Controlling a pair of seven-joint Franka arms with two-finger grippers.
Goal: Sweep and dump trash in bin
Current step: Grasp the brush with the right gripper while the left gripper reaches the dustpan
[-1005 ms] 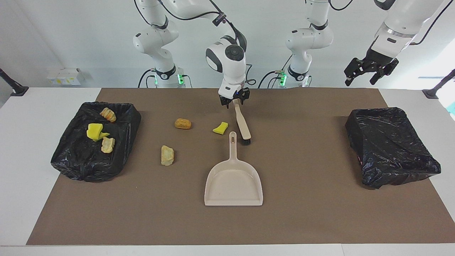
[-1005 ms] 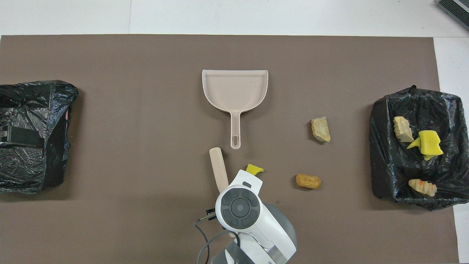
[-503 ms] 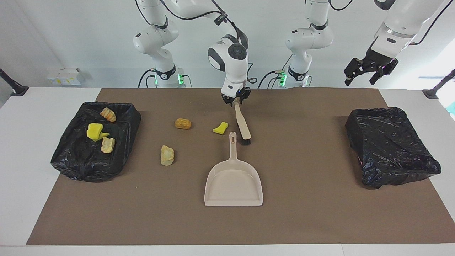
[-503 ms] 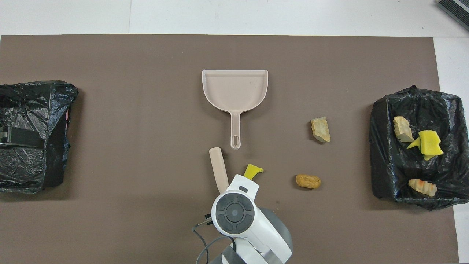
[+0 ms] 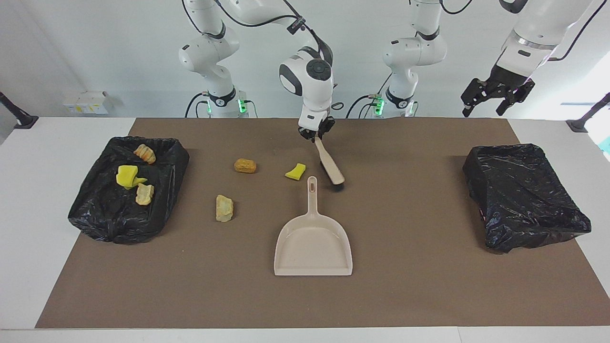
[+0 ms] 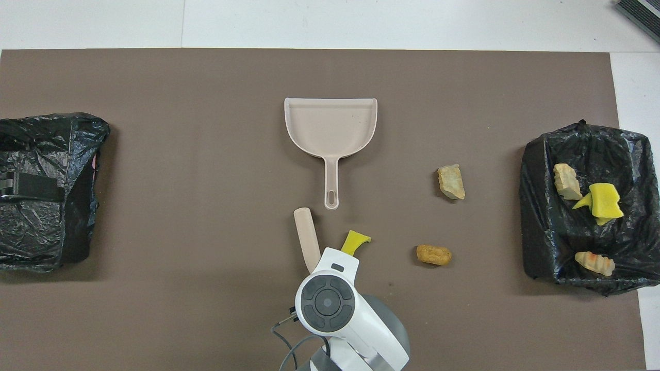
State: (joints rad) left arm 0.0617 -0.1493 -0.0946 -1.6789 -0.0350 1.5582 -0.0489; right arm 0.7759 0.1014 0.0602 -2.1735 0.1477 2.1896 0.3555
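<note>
My right gripper [image 5: 316, 135] is shut on the handle end of a beige brush [image 5: 330, 164], which hangs tilted with its head just above the mat beside the dustpan's handle. The beige dustpan [image 5: 313, 243] lies flat mid-table, handle toward the robots. Three pieces of trash lie loose on the mat: a yellow-green sponge scrap [image 5: 296, 171], an orange lump [image 5: 245, 166] and a tan lump [image 5: 224, 208]. In the overhead view the wrist covers the grip, and the brush [image 6: 307, 237] shows beside the scrap [image 6: 355, 241]. My left gripper [image 5: 493, 97] waits open, raised over the left arm's end.
A black-bagged bin [image 5: 105, 219] at the right arm's end holds three pieces of trash. A second black-bagged bin [image 5: 522, 195] sits at the left arm's end. A brown mat [image 5: 405, 295] covers the table.
My right gripper closed on the brush handle. The brush head lifted off the mat and swung toward the left arm's end.
</note>
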